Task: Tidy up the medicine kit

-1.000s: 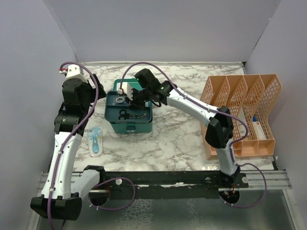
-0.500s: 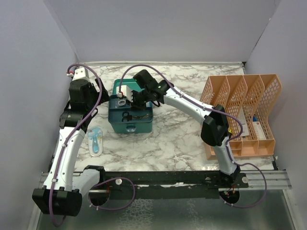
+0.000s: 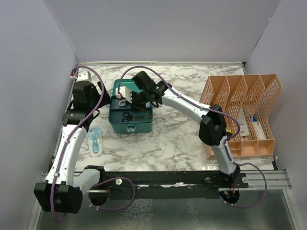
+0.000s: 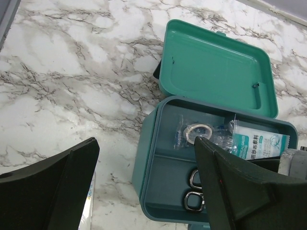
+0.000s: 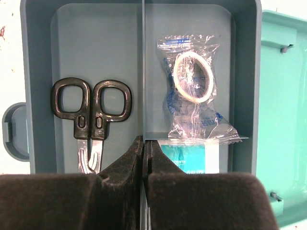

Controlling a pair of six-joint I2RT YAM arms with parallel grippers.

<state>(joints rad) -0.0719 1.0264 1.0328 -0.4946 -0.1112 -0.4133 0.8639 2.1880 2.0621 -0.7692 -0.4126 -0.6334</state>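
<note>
The teal medicine kit (image 3: 129, 117) stands open at the middle left, its lid (image 4: 216, 72) folded back flat. Its divided insert tray (image 5: 96, 57) holds black-handled scissors (image 5: 91, 120), a bagged tape roll (image 5: 194, 79) and a teal gauze packet (image 5: 189, 160). My right gripper (image 5: 143, 146) is down inside the kit, shut on the tray's centre divider; it also shows in the top view (image 3: 130, 99). My left gripper (image 4: 146, 143) is open and empty, hovering over the kit's left wall and the table beside it.
A blue blister pack (image 3: 96, 140) lies on the marble table left of the kit's front. The orange mesh file rack (image 3: 242, 115) stands at the right with a box in one slot. Walls close in at the left and back.
My left arm has lowered its gripper, nearer the kit. My right gripper has stayed in the kit, lowering slightly.
</note>
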